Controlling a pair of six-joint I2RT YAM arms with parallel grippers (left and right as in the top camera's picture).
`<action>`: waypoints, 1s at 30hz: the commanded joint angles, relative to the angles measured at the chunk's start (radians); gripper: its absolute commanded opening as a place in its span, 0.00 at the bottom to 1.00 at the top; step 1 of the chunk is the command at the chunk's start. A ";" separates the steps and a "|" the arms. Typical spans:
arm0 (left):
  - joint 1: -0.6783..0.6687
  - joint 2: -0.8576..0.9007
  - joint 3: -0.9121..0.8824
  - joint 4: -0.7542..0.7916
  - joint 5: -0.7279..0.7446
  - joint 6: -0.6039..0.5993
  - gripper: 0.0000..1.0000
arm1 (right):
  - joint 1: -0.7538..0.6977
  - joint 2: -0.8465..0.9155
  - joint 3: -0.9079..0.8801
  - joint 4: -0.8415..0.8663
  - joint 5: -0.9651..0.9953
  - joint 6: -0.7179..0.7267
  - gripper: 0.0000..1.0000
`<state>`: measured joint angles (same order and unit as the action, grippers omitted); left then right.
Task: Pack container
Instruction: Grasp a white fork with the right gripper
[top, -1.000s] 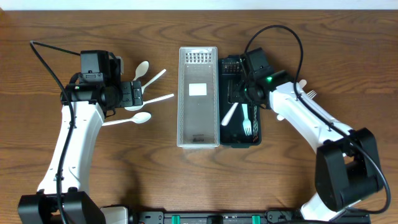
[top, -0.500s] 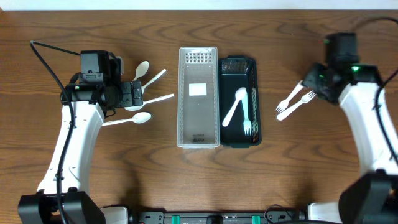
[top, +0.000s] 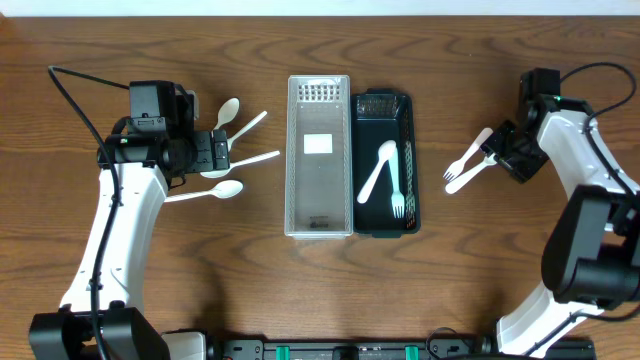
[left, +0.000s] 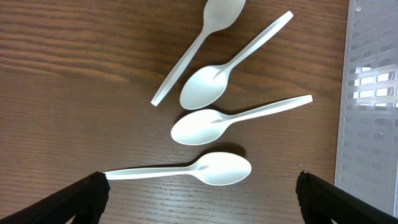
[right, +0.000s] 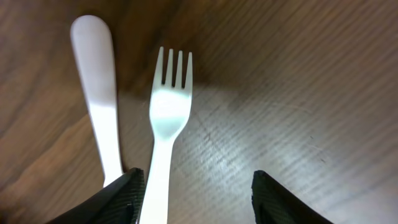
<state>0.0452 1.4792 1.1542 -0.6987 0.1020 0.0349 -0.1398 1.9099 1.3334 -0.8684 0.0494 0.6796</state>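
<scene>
Even, bright light fills the overhead view, sharp throughout, with only faint soft shadows on the brown wooden table (top: 300, 40). The left wrist view is crisp; the lowest white plastic spoon (left: 217, 169) carries a thin dark shadow. The right wrist view is dimmer and softer, with a pale sheen on the wood beside the white plastic fork (right: 168, 118).

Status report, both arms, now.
Left gripper open over four spoons. Right gripper open above two forks. Black tray holds one spoon, one fork. Nothing blocking.

Black container (top: 378, 216) with spoon (top: 377, 170), fork (top: 397, 188)
</scene>
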 joint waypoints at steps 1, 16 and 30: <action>0.005 0.007 0.014 0.000 0.003 0.017 0.98 | 0.010 0.046 -0.004 0.010 -0.008 0.023 0.62; 0.005 0.007 0.014 0.000 0.003 0.017 0.98 | 0.029 0.152 -0.004 0.056 -0.039 0.023 0.27; 0.005 0.007 0.014 0.000 0.003 0.017 0.98 | 0.117 -0.195 0.002 0.036 -0.029 -0.059 0.05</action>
<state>0.0452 1.4792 1.1542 -0.6987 0.1020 0.0349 -0.0818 1.8851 1.3254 -0.8410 0.0219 0.6682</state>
